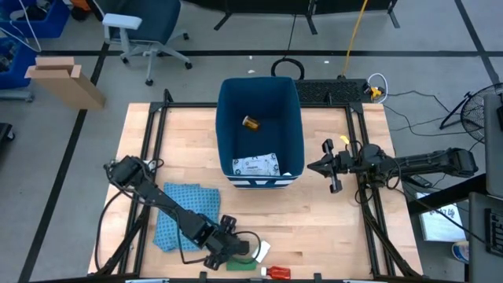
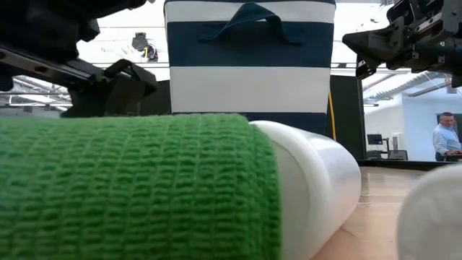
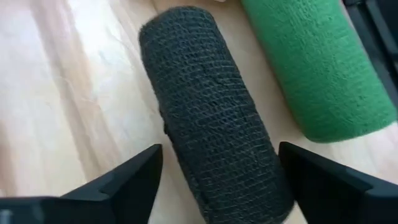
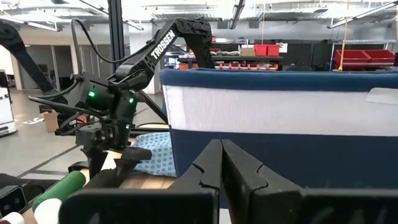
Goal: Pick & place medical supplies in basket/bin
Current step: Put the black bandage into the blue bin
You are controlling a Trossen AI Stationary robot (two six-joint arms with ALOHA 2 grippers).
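Observation:
My left gripper [image 3: 221, 149] is open at the table's near edge [image 1: 236, 250]. Its fingers stand on either side of a black bandage roll [image 3: 211, 106] that lies on its side on the wood, with a narrow gap on each side. A green roll [image 3: 317, 62] lies right beside the black one, and it fills the foreground of the low view [image 2: 130, 188] next to a white roll [image 2: 310, 180]. The dark blue bin [image 1: 261, 130] holds a small orange bottle [image 1: 250, 122] and a white printed packet [image 1: 256, 166]. My right gripper [image 4: 221, 149] is shut and empty, hovering right of the bin [image 1: 326, 167].
A blue patterned cloth [image 1: 185, 212] lies flat, left of my left gripper. A red tube [image 1: 279, 272] sits at the very near edge beside the green roll [image 1: 242, 265] and the white roll [image 1: 261, 250]. Bare wood stretches between the bin and the near items.

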